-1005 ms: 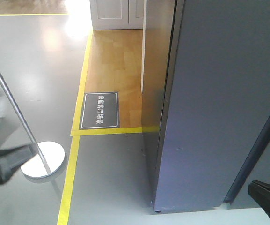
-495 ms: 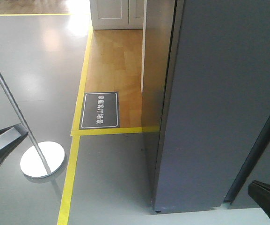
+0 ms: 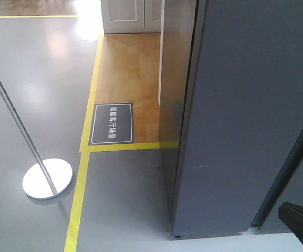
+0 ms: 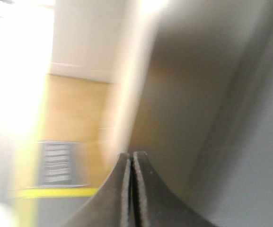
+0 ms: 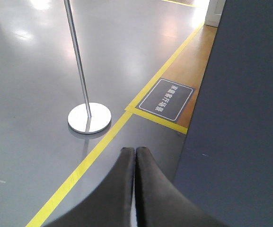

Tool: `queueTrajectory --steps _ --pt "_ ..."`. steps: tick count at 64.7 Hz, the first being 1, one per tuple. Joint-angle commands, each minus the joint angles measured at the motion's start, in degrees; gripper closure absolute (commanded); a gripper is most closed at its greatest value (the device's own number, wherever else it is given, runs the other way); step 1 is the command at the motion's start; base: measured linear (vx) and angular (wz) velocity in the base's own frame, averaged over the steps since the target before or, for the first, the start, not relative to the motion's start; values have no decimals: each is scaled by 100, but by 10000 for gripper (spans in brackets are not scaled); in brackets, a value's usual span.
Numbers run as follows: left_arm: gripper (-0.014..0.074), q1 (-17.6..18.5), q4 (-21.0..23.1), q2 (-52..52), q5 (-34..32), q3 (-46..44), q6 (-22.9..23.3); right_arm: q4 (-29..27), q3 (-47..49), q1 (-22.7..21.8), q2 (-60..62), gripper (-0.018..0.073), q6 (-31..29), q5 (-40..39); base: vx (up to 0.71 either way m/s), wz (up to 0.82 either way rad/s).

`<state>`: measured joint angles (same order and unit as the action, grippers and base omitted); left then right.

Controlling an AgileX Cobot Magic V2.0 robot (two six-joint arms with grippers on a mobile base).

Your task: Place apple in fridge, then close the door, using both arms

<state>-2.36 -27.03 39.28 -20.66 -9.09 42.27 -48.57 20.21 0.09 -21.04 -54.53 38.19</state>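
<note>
Can't see the apple from any of my cams, and the fridge shows only its grey outside, so no clue what's in it. Left wrist view is a blurry mess, but my left gripper is pressed together, fridge wall just right of it. Right gripper is also pressed together, holding nothing, door to its right and a stand ahead-left.
</note>
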Motion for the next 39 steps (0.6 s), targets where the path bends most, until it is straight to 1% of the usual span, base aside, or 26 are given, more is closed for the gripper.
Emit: queueTrajectory --steps 1,4,10,16,18,23,29,39 --pt "602 12 883 -507 166 123 -1067 -210 157 -17 -35 565 -23 -237 0 0" --pt "602 12 1050 -800 238 256 -1372 -210 157 -17 -35 565 -23 -237 0 0" --pt "602 12 1188 -1312 255 572 -1964 -210 157 -17 -35 565 -23 -237 0 0" --pt "602 12 1188 -1839 250 882 -2402 -210 157 -17 -35 565 -23 -237 0 0" --pt "602 7 1188 -2001 264 961 -2498 -210 157 -17 -35 565 -23 -237 0 0" --pt "602 7 1211 -2476 778 942 -2561 -210 157 -17 -35 565 -23 -237 0 0" --pt "602 7 1357 -2926 1189 948 -2791 -210 157 -17 -35 565 -23 -237 0 0" --pt "602 7 1337 -3541 1862 954 -3111 -210 157 -17 -35 565 -23 -237 0 0"
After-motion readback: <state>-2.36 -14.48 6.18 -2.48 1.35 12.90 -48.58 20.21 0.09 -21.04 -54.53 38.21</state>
